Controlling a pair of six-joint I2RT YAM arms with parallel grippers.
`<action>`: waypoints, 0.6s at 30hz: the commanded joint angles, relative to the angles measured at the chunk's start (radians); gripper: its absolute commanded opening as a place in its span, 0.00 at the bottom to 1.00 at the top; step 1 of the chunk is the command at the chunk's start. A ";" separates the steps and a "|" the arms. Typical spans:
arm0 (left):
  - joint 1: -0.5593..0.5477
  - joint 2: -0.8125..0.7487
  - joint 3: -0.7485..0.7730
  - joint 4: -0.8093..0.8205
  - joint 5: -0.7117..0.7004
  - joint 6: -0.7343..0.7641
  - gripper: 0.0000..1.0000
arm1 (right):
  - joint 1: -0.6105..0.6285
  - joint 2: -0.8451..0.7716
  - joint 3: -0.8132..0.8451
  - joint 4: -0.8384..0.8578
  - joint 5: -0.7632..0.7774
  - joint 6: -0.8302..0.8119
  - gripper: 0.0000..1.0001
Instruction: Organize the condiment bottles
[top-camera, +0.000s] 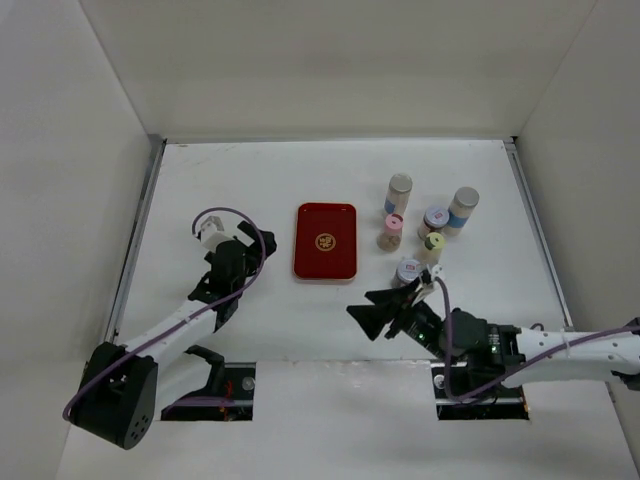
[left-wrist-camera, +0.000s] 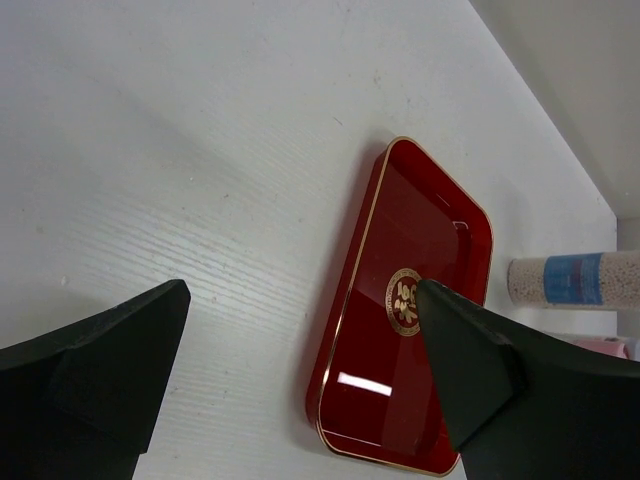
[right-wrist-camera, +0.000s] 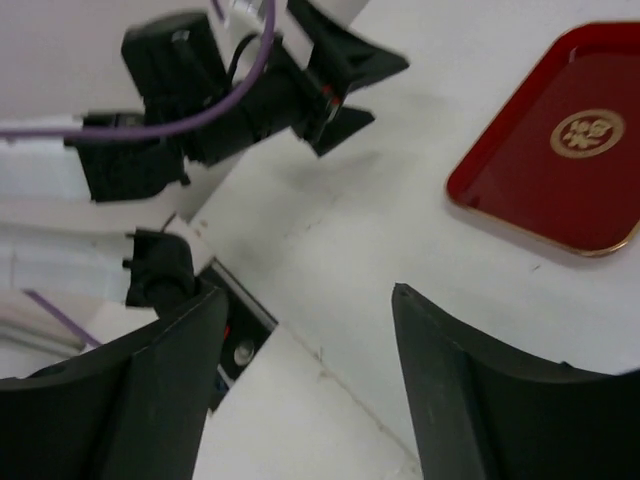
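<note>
Six condiment bottles stand upright in a cluster right of the red tray (top-camera: 325, 241): two tall grey-capped, blue-labelled bottles (top-camera: 398, 193) (top-camera: 461, 210), a pink-capped bottle (top-camera: 392, 231), a yellow-green-capped shaker (top-camera: 432, 247), and two silver-lidded jars (top-camera: 435, 220) (top-camera: 408, 271). My right gripper (top-camera: 372, 312) is open and empty, just left of and below the nearer jar, pointing left; it holds nothing in its wrist view (right-wrist-camera: 310, 295). My left gripper (top-camera: 240, 272) is open and empty left of the tray. In its wrist view (left-wrist-camera: 302, 292) the tray (left-wrist-camera: 420, 210) and one blue-labelled bottle (left-wrist-camera: 575, 280) show.
White walls enclose the table on the left, back and right. The left arm (right-wrist-camera: 230, 90) and the tray's corner (right-wrist-camera: 560, 150) show in the right wrist view. Two dark base cut-outs (top-camera: 225, 385) sit at the near table edge.
</note>
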 joint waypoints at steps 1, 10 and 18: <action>-0.004 -0.004 -0.003 0.062 -0.008 0.014 1.00 | -0.077 -0.072 -0.008 0.070 -0.038 0.008 0.76; -0.022 0.021 -0.005 0.090 -0.034 0.033 1.00 | -0.295 0.052 0.178 -0.134 -0.057 -0.028 0.32; -0.034 0.067 0.019 0.109 -0.010 0.068 1.00 | -0.750 0.267 0.449 -0.325 -0.110 -0.148 0.40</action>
